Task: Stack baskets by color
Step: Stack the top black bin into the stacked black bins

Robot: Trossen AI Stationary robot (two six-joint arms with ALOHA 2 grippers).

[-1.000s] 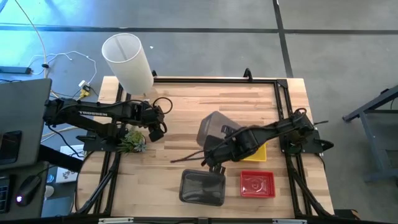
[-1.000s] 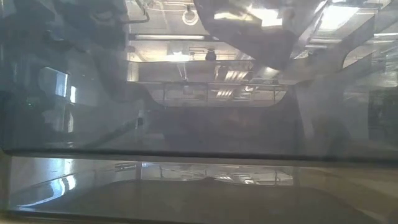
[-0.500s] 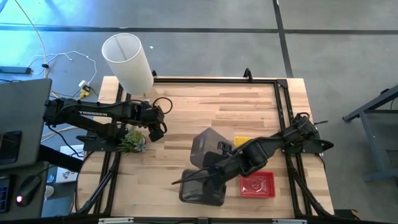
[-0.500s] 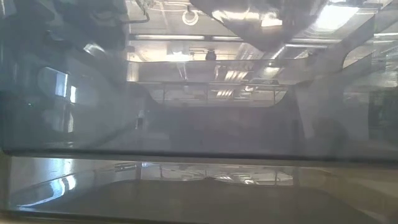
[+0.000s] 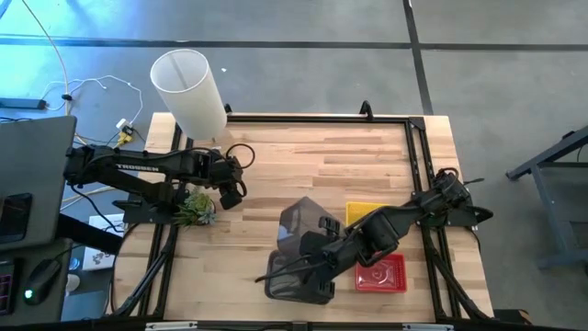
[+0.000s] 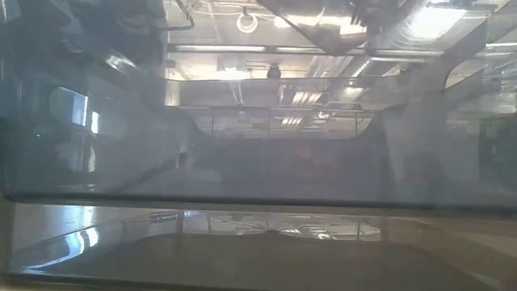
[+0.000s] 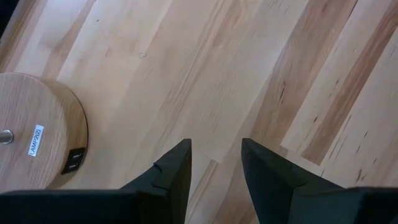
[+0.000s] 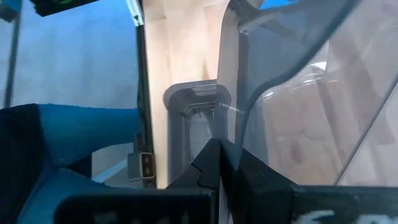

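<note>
High view shows my right pincer point(image 5: 308, 264) pinching a grey basket point(image 5: 299, 223) by its wall above the grey stack point(image 5: 296, 283) near the surface's point(image 5: 303, 156) near edge. Next I judge: level it, lower squarely, release. My left pincer point(image 5: 230, 191) waits spread far left.

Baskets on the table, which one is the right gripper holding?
The grey basket, tilted above another grey basket at the front edge. The right gripper is shut on its wall; the yellow basket and red basket lie flat, untouched.

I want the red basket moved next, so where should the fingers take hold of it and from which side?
Grip one rim wall of the red basket from straight above. It sits flat and open side up near the table's front edge, so a thin wall can go between the fingers. The wall facing away from the right gripper looks clearest.
</note>
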